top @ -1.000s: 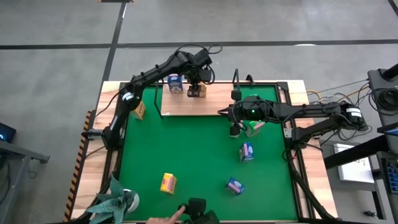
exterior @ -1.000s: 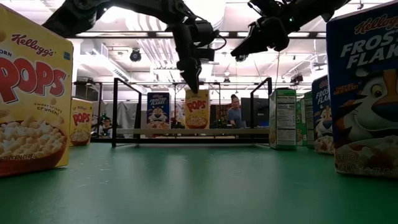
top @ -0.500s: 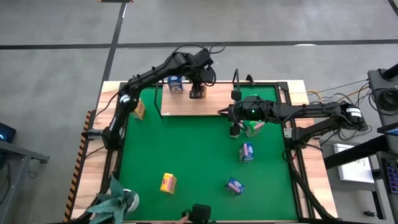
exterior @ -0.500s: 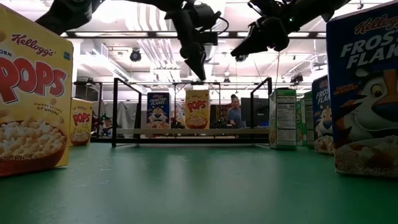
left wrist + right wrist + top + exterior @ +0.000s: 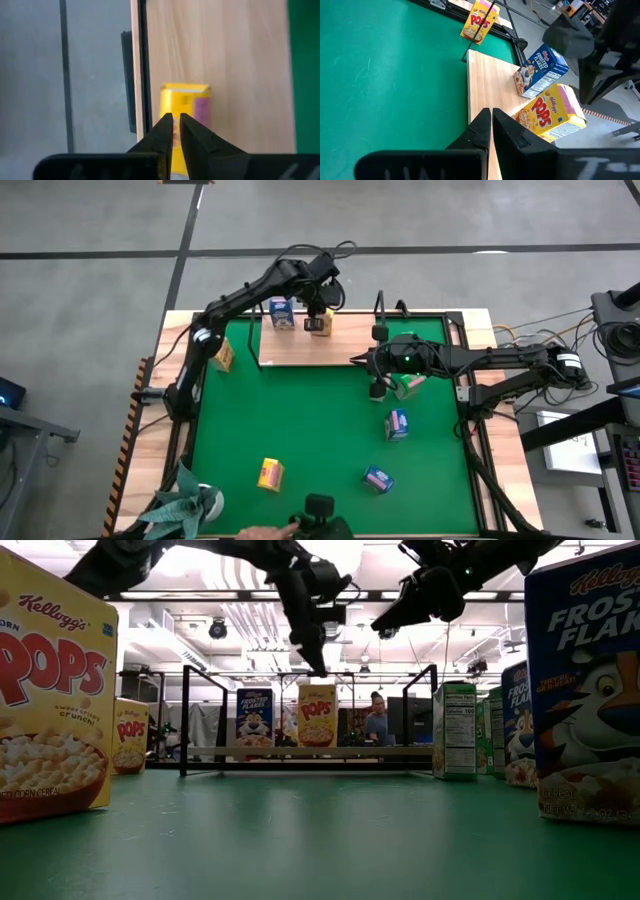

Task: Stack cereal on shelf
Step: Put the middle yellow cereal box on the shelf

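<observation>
On the wooden shelf [image 5: 310, 348] at the table's far side, a yellow cereal box [image 5: 317, 715] and a blue one [image 5: 254, 718] stand upright on their bases. My left gripper [image 5: 319, 666] hangs shut just above the yellow box [image 5: 186, 102], clear of its top. My right gripper [image 5: 356, 360] waits shut in the air near the shelf's right end; its wrist view shows both boxes [image 5: 551, 117] [image 5: 540, 70].
Loose boxes stand on the green mat [image 5: 320, 430]: yellow [image 5: 270, 474] and blue [image 5: 377, 478] near the front, blue [image 5: 397, 424] and green [image 5: 406, 387] at the right, yellow [image 5: 222, 357] left of the shelf. A person's hand [image 5: 262, 533] shows at the near edge.
My left gripper has let go of the yellow box's top, risen a little above it and shut its fingers. The box stays upright on the shelf.
</observation>
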Robot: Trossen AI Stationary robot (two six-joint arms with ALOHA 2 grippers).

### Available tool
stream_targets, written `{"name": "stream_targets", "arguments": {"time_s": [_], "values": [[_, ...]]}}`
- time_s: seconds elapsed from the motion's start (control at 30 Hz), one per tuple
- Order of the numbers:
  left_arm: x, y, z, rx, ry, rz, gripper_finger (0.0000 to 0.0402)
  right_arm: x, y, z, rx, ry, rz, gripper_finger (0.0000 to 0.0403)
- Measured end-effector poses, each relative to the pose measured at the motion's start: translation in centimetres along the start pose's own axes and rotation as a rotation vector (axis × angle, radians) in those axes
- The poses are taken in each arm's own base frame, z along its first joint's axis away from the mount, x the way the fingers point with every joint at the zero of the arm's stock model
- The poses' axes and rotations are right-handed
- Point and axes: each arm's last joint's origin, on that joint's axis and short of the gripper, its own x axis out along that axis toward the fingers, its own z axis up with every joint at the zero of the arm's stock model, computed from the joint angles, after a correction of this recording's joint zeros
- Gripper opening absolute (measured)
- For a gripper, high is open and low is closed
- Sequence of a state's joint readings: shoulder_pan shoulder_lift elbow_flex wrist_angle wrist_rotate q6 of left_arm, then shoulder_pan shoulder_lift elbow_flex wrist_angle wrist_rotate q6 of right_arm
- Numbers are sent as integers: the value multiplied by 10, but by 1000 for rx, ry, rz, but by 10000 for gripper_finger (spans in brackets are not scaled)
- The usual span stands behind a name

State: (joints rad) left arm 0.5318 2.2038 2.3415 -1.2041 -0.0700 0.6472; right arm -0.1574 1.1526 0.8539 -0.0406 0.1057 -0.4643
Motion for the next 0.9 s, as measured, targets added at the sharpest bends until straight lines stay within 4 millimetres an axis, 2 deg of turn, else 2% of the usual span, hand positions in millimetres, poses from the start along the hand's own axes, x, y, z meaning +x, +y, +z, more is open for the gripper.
{"name": "stream_targets", "arguments": {"time_s": [0.33, 0.6, 0.9], "values": [[14, -1, -1, -4, 26, -19, 0, 0, 0, -1, 0, 6, 3, 9], [14, 2, -4, -8, 95, 58, 0, 0, 0, -1, 0, 6, 3, 9], [14, 3, -5, -11, 98, 62, 0, 0, 0, -1, 0, 6, 3, 9]]}}
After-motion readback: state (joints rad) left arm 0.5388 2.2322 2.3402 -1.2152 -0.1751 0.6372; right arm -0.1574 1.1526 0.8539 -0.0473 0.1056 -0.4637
